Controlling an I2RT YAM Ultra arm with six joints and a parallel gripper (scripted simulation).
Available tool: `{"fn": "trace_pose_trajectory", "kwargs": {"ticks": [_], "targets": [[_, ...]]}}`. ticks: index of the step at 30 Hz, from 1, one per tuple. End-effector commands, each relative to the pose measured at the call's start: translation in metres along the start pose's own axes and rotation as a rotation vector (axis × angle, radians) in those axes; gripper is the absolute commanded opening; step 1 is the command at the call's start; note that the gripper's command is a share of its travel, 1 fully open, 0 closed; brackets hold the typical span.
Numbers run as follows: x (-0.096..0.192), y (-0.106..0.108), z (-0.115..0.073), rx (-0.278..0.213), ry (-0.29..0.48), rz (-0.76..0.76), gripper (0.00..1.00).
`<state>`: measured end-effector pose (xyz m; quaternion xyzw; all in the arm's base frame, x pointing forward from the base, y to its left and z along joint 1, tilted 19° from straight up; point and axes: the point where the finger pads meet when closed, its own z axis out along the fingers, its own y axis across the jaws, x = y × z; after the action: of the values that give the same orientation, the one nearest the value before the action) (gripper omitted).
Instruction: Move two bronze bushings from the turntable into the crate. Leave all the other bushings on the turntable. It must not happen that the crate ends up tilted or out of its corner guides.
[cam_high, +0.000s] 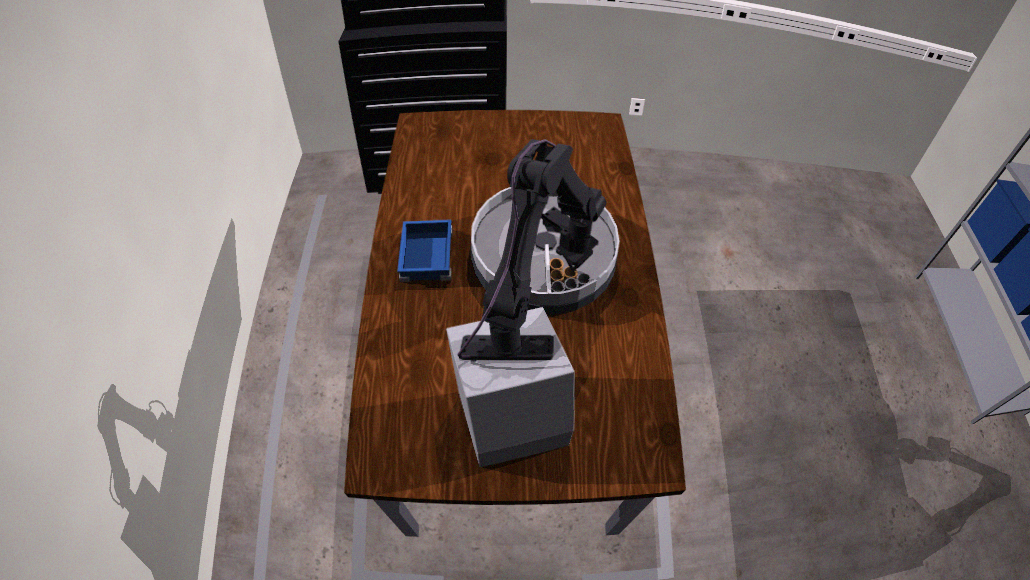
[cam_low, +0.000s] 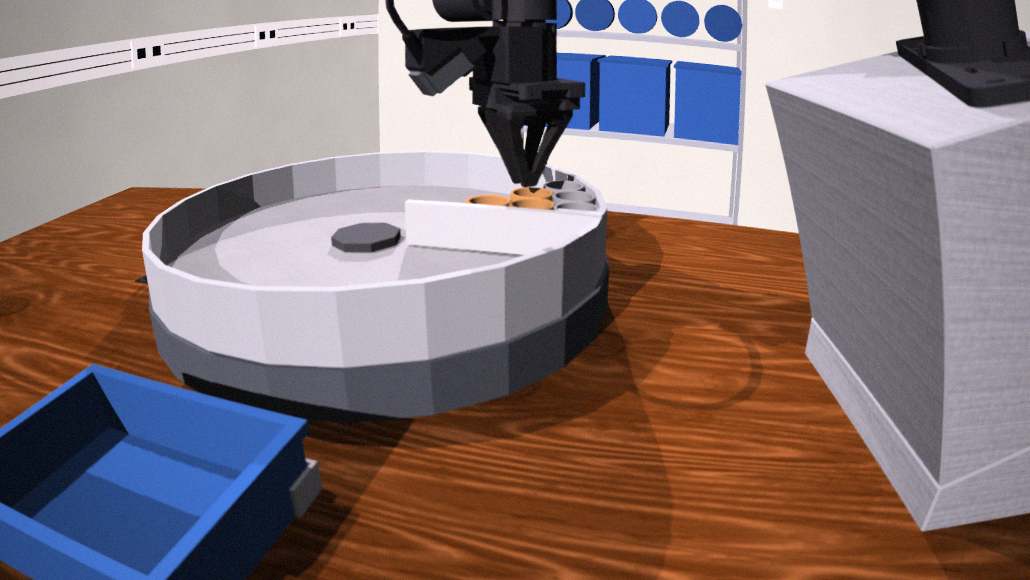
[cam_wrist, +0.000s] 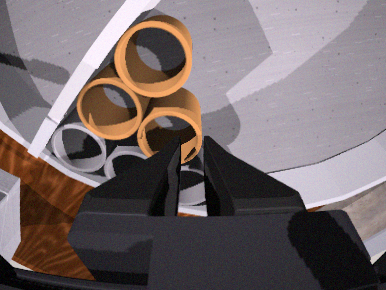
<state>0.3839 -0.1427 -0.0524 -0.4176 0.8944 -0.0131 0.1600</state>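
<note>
Three bronze bushings stand upright, touching each other, beside the white divider on the grey turntable. They also show in the side view and from above. Several grey bushings stand next to them by the rim. My gripper points straight down over the nearest bronze bushing. Its fingers are nearly shut, with a narrow gap in line with that bushing's wall. In the side view the fingertips are at the bushing's top edge. The blue crate is empty.
The crate sits on the wooden table left of the turntable. The arm's grey pedestal stands at the near side. A dark hub sits at the turntable's centre. The raised rim surrounds the bushings.
</note>
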Motion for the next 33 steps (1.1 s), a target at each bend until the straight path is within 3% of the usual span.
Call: {"fn": "trace_pose_trajectory", "kwargs": {"ticks": [1,16,33], "targets": [[-0.002,-0.016,-0.012,0.036,-0.011,0.006,0.15],[-0.002,-0.015,-0.012,0.036,-0.011,0.006,0.15],[-0.003,-0.014,0.016,0.027,-0.006,0.004,0.15]]}}
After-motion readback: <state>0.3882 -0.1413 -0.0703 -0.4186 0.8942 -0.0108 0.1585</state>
